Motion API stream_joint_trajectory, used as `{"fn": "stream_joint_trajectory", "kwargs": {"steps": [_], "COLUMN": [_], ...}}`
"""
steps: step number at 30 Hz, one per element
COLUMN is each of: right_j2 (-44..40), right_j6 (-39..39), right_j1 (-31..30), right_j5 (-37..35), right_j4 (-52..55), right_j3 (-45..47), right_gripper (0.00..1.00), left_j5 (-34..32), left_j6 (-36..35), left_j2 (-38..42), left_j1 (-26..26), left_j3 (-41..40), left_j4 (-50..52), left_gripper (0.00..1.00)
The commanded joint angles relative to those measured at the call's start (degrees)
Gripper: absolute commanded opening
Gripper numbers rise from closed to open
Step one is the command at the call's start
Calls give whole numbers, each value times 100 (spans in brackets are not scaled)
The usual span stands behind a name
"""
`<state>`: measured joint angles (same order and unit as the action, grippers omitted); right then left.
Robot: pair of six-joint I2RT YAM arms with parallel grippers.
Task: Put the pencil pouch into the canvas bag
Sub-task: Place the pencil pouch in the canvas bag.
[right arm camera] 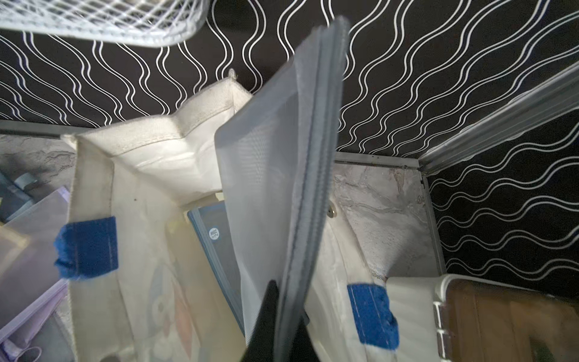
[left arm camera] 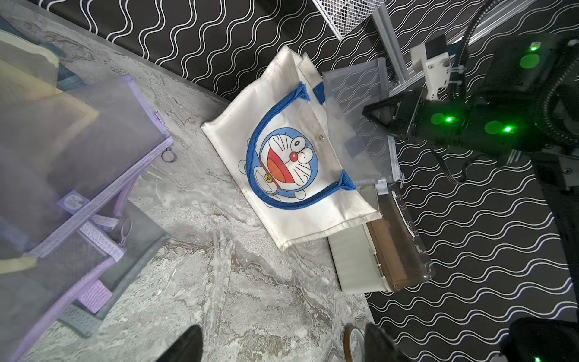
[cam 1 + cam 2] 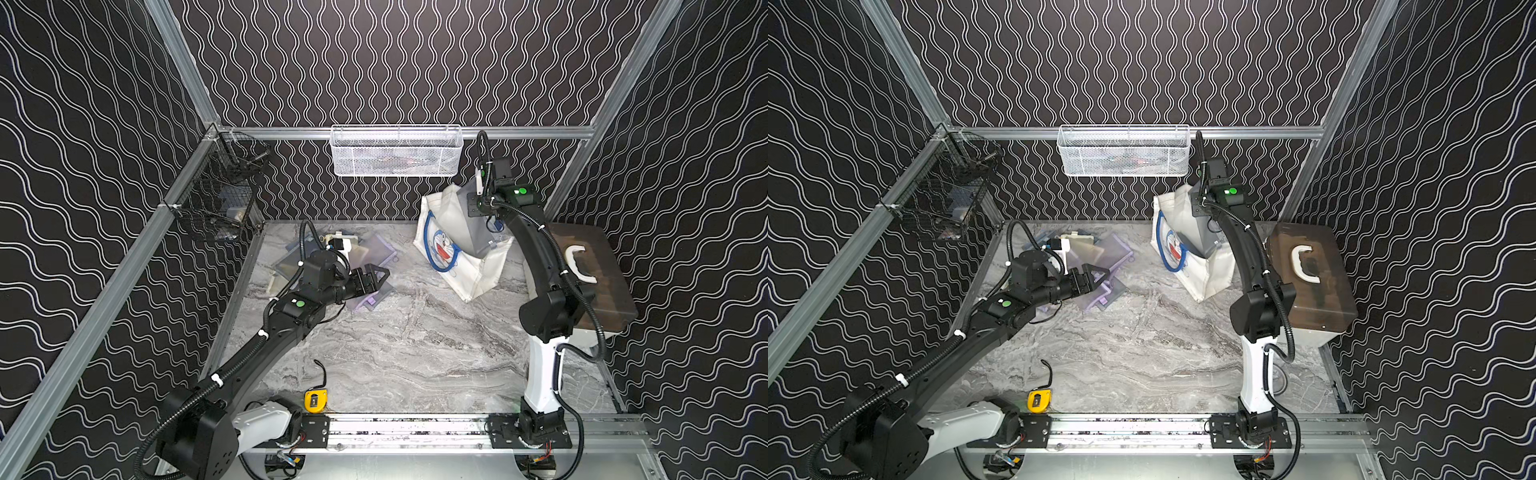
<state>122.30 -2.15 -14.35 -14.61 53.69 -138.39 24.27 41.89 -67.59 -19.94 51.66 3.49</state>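
Grey-veined marble tabletop (image 3: 415, 353), boxed in by black walls with white wavy lines. At the far left, hung on the frame rail, a black wire basket (image 3: 216, 199). Next to the right, a loose heap of purple and yellow mesh pouches (image 3: 376, 249) on the marble. Just over its near edge, the left gripper (image 3: 380, 277), spread wide, holding nothing, well apart from the bag. Toward the front edge, a yellow tape measure (image 3: 316, 400). On the back rail, mid-scene, a white wire-mesh basket (image 3: 395, 151). Right of centre, upright with mouth agape and cat face turned toward the left arm, the canvas bag (image 3: 469, 274). Above its mouth, the right gripper (image 2: 368, 112), pinched tight on the zip edge of the grey see-through pencil pouch (image 2: 354, 94). Hanging tilted from that grip, lower end down inside the bag between the blue handles, upper part above the rim. Just beside the bag at the far right, a brown translucent case (image 3: 594, 270) with a white handle.
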Motion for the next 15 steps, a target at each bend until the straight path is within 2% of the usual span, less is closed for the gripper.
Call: {"fn": "stream_joint_trajectory", "kwargs": {"steps": [1, 4, 6, 10, 15], "right_j2": [95, 116, 118, 53, -2], "right_j6": [-112, -39, 69, 226, 403], "right_j1": [11, 11, 11, -6, 2], "right_j5": [297, 503, 581, 683, 733], "right_j4": [-276, -250, -236, -190, -105], "right_j3": [-54, 162, 312, 560, 513], "right_gripper": [0, 0, 0, 19, 48], "left_j5": [-16, -155, -424, -1141, -1783], "left_j6": [-175, -219, -400, -980, -1291], "left_j2": [-34, -117, -326, -952, -1586], "left_j1": [8, 8, 8, 9, 99], "left_j3": [20, 40, 264, 853, 1234], "left_j4": [-15, 100, 557, 1773, 1920], "left_gripper": [84, 84, 85, 84, 85]}}
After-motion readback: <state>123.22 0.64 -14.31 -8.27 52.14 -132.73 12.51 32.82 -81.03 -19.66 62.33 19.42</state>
